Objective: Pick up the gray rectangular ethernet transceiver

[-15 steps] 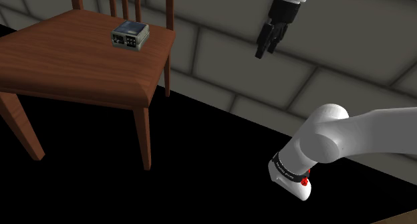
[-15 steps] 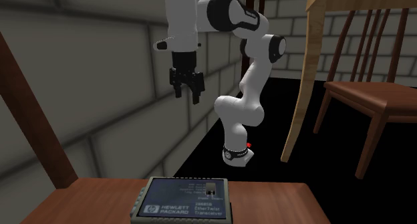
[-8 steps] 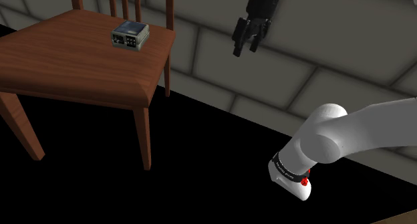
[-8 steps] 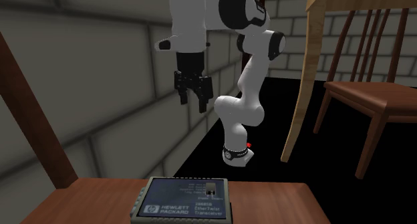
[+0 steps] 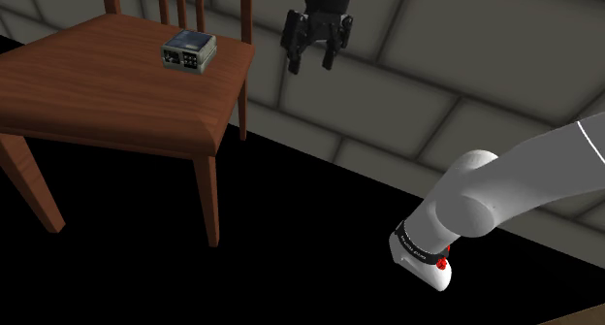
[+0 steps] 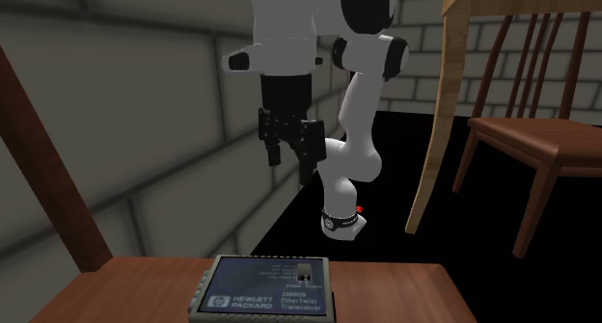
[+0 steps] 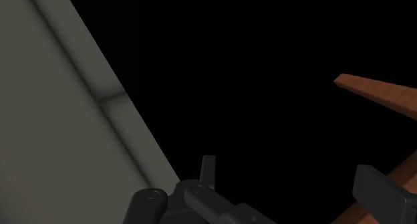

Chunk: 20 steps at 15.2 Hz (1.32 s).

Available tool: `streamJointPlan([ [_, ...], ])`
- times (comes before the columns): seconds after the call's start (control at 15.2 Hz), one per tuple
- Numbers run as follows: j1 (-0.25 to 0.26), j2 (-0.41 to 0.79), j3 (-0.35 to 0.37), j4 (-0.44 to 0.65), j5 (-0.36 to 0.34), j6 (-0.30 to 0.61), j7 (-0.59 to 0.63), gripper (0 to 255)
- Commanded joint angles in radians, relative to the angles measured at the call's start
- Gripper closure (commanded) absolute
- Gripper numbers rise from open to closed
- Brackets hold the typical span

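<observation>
- The hand [image 5: 310,64] hangs in the air in front of the grey block wall [image 5: 407,76], pointing down, its 2 fingers [image 5: 294,65] spread wide with nothing between them.
- The grey rectangular ethernet transceiver [image 5: 188,50] lies flat on the brown wooden chair seat [image 5: 97,95], near the seat's back edge by the back spindles.
- In the shoulder view the hand is to the right of the chair, well apart from the transceiver and higher than the seat.
- In the second exterior view the transceiver [image 6: 270,287] sits close to the camera on the seat [image 6: 116,292], and its dark top panel reads "HEWLETT PACKARD".
- In that view the hand [image 6: 291,165] hangs beyond it, beside the wall [image 6: 145,109], with the white arm [image 6: 357,157] rising behind.
- Another brown wooden chair [image 6: 535,143] stands at that view's right.
- In the wrist view the fingers [image 7: 381,192] stand far apart, with the wall [image 7: 60,109] on one side, brown wood [image 7: 381,95] on the other and a black area between.
</observation>
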State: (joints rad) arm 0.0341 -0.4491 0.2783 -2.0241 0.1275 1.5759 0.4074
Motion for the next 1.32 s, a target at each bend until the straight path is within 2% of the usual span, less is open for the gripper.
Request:
streamJointPlan([
  [0.0, 0.001, 0.061, 0.038, 0.063, 0.001, 0.002, 0.065, 0],
  [0.33, 0.006, 0.241, 0.128, 0.245, -0.033, 0.005, 0.224, 0],
  [0.59, 0.029, 0.410, 0.189, 0.426, -0.096, -0.015, 0.357, 0],
  [1.06, 0.142, 0.763, 0.265, 0.857, -0.275, -0.132, 0.571, 0],
  [1.25, 0.118, 0.741, 0.276, 0.783, -0.266, -0.080, 0.569, 0],
])
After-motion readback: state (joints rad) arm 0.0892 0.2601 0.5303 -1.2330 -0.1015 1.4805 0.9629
